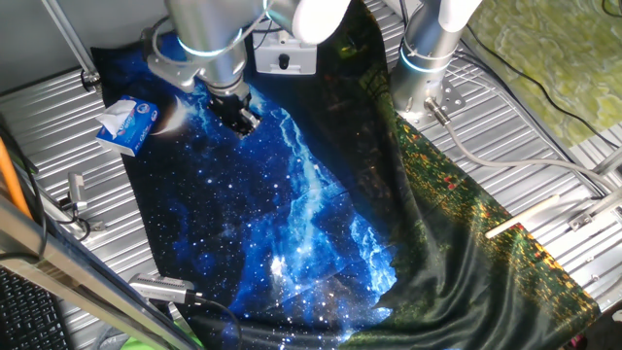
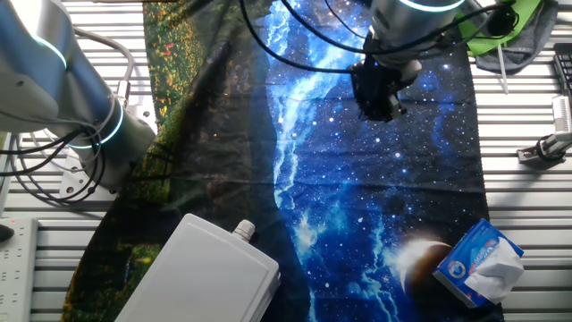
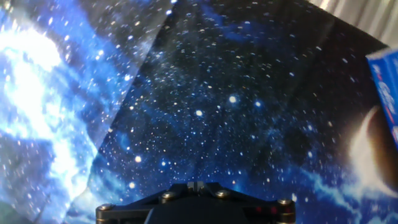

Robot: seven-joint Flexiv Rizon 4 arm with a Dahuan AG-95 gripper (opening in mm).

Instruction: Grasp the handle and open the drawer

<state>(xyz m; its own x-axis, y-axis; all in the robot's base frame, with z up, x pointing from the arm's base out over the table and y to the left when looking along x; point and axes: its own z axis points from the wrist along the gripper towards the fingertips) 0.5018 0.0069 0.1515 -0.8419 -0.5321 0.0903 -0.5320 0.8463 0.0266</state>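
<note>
The drawer [image 1: 284, 53] is a small white box at the far edge of the starry cloth. The dark round handle [image 1: 284, 61] sits on its front face. In the other fixed view the drawer [image 2: 201, 273] lies at the bottom, with the handle [image 2: 243, 231] sticking out of its front. My gripper [image 1: 245, 121] hangs over the blue cloth, in front of and left of the drawer, well apart from the handle. It also shows in the other fixed view [image 2: 380, 105]. In the hand view my gripper [image 3: 196, 185] is shut and empty, looking down at the cloth; the drawer is out of that view.
A blue-and-white tissue box [image 1: 126, 124] lies left of the gripper; it also shows in the other fixed view [image 2: 478, 264] and at the right edge of the hand view [image 3: 385, 87]. A second arm's base [image 1: 423, 58] stands right of the drawer. Cables and metal clamps [image 1: 73, 204] lie around the cloth.
</note>
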